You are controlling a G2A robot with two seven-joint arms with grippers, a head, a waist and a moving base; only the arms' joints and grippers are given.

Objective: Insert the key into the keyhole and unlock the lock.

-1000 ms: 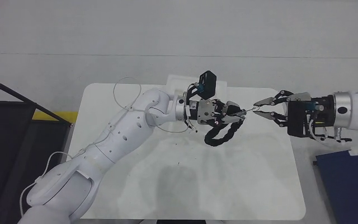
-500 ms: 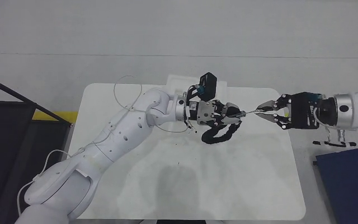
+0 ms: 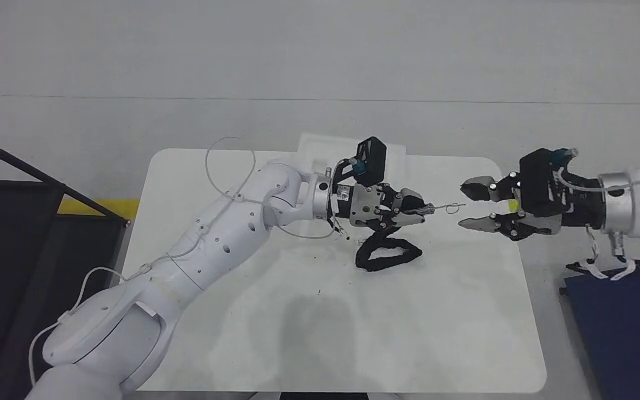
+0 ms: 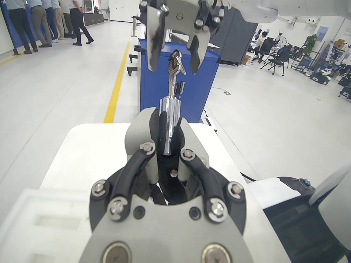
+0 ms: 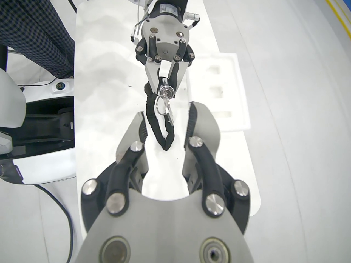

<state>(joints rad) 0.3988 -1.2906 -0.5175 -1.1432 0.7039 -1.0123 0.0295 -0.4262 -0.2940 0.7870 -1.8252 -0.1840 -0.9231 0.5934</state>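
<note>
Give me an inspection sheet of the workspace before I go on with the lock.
Surface: white table, no damage seen.
Job's things: key seated in the keyhole of the lock, key ring dangling; the lock's black loop hangs below.
Clutter: foam tray at the table's far edge.
Grippers: left gripper shut on the lock; right gripper open, facing the key, not gripping it.
Cables: black cable on the floor beside the table.
Surroundings: blue cabinet, yellow floor line.

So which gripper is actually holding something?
The left gripper, shut on the chrome cylinder lock; the right gripper stands open, clear of the silver key.
</note>
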